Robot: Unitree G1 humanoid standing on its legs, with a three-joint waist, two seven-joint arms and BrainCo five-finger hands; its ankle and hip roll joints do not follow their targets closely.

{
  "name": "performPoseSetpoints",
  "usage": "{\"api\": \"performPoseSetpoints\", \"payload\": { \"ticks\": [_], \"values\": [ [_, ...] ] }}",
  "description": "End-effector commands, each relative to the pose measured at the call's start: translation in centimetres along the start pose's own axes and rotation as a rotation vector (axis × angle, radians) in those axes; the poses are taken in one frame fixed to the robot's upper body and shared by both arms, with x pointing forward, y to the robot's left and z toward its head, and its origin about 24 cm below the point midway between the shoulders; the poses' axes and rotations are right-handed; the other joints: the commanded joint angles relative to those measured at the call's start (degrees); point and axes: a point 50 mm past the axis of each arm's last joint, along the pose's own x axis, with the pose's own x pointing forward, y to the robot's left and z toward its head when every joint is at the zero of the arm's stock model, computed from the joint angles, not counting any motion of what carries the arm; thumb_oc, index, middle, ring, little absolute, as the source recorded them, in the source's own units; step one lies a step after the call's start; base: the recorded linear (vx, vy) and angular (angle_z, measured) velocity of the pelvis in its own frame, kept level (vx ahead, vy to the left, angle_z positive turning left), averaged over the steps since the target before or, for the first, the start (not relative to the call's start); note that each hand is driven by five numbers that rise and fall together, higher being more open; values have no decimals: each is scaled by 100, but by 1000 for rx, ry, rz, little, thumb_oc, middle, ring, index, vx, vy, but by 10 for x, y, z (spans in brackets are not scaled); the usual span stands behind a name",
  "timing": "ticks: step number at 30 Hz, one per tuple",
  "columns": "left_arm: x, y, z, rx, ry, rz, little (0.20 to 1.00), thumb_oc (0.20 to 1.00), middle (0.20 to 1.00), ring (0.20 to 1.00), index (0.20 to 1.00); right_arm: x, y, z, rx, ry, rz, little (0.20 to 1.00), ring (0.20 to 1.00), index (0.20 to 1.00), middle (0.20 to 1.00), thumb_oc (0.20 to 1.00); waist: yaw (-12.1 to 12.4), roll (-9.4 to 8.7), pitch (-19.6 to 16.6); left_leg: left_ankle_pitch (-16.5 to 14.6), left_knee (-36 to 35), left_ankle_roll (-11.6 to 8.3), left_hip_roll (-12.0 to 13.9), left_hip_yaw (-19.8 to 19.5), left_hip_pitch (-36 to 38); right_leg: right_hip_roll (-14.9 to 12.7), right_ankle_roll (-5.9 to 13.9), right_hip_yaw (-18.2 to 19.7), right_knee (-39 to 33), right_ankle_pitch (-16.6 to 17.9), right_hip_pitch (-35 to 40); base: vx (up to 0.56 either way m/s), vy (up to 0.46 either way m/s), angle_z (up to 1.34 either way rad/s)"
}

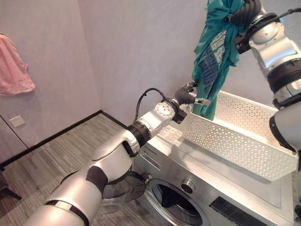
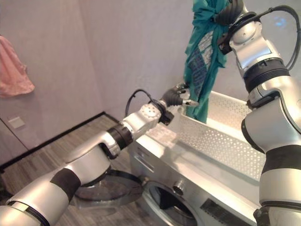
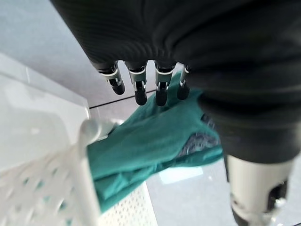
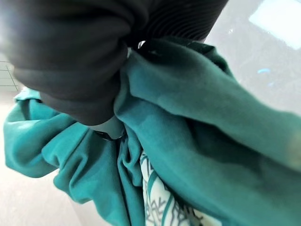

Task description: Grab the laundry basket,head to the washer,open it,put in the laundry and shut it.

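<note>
Teal garment (image 1: 214,61) hangs high from the right hand (image 1: 244,13), fingers bunched into its top, its tail still in the white basket (image 1: 244,141) on the washer (image 1: 225,188), clearing the rim. Left hand (image 1: 188,96), fingers straight, hovers beside the garment above the basket's end, likely reaching to grasp it; the washer door (image 2: 103,186) stands open below.

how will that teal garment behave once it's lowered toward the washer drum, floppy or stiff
Probably floppy: the teal garment hangs in loose folds from the right hand. It may snag, since its lower end hangs inside the white basket. Likely light.
</note>
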Motion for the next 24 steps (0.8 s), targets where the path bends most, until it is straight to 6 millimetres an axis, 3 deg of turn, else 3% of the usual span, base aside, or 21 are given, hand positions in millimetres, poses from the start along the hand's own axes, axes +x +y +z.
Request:
{"api": "performPoseSetpoints", "payload": {
  "ticks": [1,11,16,24],
  "values": [
    [11,13,64,78,-139,68,1000,1000,1000,1000,1000,0,-59,52,31,-135,-178,200,200,200,200,200,125,-110,149,-726,59,84,11,288,650,-497,436,285,55,-716,220,-9,-3,-4],
    [9,30,85,74,-179,96,1000,1000,1000,1000,1000,1,-38,64,82,-179,-131,200,200,200,200,200,11,1,111,-719,59,93,-2,417,716,-503,443,404,55,-713,190,-3,-5,-7],
    [10,31,94,-51,-203,102,1000,1000,1000,1000,1000,1,-23,84,116,-224,-104,200,200,200,200,200,-72,104,115,-685,59,81,-6,507,731,-513,446,481,55,-699,147,-12,-32,-13],
    [6,34,111,-184,-288,101,1000,1000,1000,1000,1000,1,-14,89,247,-237,-97,200,200,200,200,200,-149,213,161,-641,59,61,-3,641,738,-497,450,618,55,-659,38,-18,-30,-11]
  ]
}}
